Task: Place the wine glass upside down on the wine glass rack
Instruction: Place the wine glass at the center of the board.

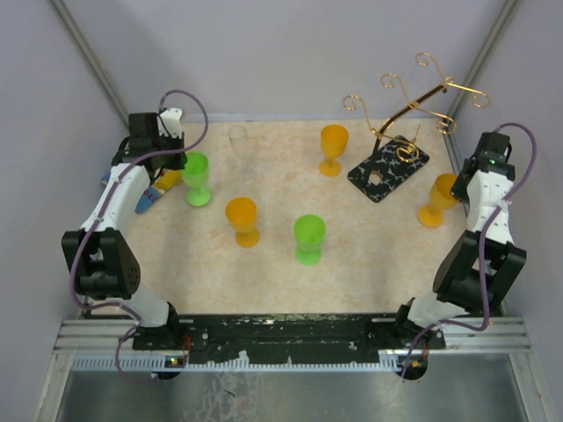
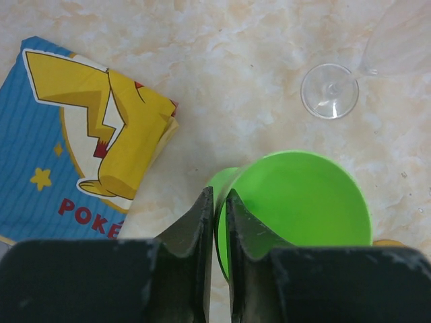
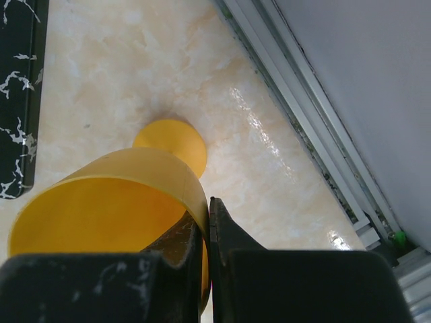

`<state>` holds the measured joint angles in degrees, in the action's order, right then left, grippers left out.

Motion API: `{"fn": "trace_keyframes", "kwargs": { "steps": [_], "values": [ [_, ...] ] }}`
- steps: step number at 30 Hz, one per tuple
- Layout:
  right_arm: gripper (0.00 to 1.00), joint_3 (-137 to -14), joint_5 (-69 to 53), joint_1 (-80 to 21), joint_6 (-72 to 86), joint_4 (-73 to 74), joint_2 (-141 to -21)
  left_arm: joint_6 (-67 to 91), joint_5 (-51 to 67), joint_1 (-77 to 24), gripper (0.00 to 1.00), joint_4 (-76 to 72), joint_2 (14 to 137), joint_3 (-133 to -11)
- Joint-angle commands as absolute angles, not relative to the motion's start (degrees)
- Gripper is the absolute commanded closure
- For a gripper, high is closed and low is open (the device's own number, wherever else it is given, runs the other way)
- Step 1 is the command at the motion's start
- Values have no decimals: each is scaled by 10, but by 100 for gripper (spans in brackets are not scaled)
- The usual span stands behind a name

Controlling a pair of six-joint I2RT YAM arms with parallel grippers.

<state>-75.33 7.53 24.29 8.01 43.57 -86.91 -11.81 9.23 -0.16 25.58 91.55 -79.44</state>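
Though hidden overhead, right jaws pinch the orange glass (image 3: pixel 101 215); left jaws straddle the green glass (image 2: pixel 303 195), grip unclear.

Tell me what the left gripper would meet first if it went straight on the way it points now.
The green glass: its rim stands between the jaws of the left gripper. Then probably the table.

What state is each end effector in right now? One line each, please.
Left end effector: straddles the rim of the green wine glass, jaws slightly apart; whether it grips cannot be told.
Right end effector: closed on the rim of the orange wine glass.
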Motion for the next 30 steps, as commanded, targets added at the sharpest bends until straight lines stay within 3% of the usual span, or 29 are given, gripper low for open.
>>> {"fn": "trace_keyframes", "kwargs": {
  "steps": [1,6,20,26,30],
  "values": [
    [99,-759,91,250,63,424,-863,-120,110,2,82,233,923,-797],
    [90,-748,88,249,62,417,-853,-118,116,2,81,233,926,-798],
    [80,-746,90,250,60,422,-841,-118,121,2,80,226,921,-783],
    [69,-760,92,250,57,428,-843,-118,123,2,79,233,916,-789],
    [58,-773,99,249,55,434,-838,-117,113,2,72,228,900,-786]
  ]
}}
